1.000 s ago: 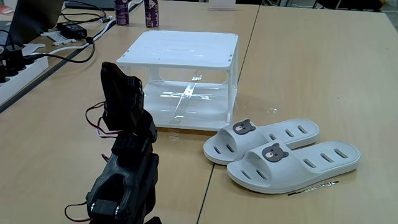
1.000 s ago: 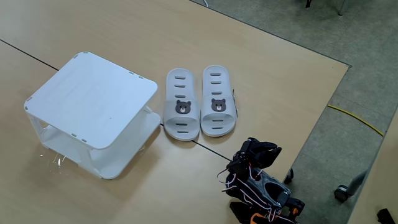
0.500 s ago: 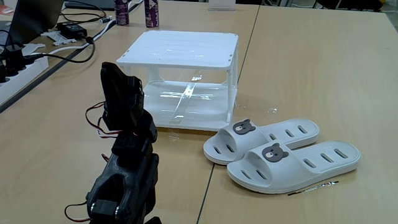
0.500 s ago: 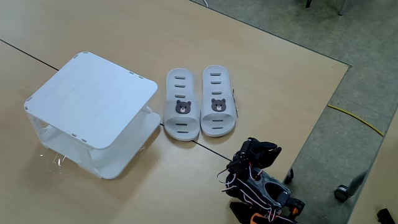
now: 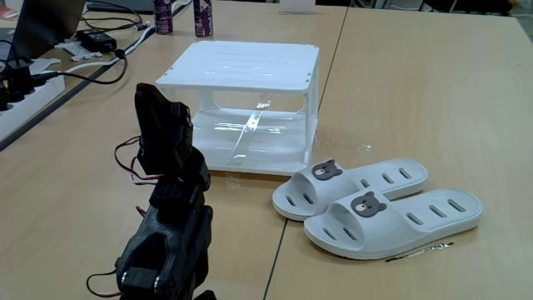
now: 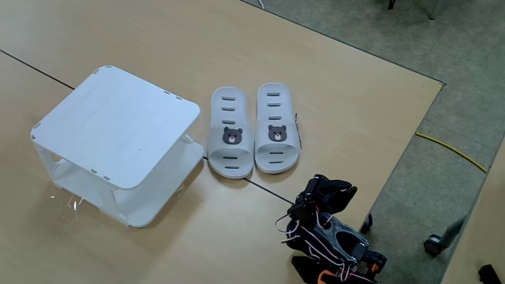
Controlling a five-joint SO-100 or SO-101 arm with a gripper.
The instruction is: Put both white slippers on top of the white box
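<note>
The arm's fingers (image 6: pixel 335 188) sit folded back on the arm, and they are shut on nothing. Both white slippers (image 6: pixel 251 140) lie side by side on the surface (image 6: pixel 355 102), apart from the fingers; the white box (image 6: pixel 118 126) stands beyond them.

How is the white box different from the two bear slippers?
The white box stands tall on thin posts with two shelves; the slippers lie low and flat on the table. The box's flat top is bare and wider than both slippers together. Each slipper has a bear badge; the box has none. All are white.
</note>
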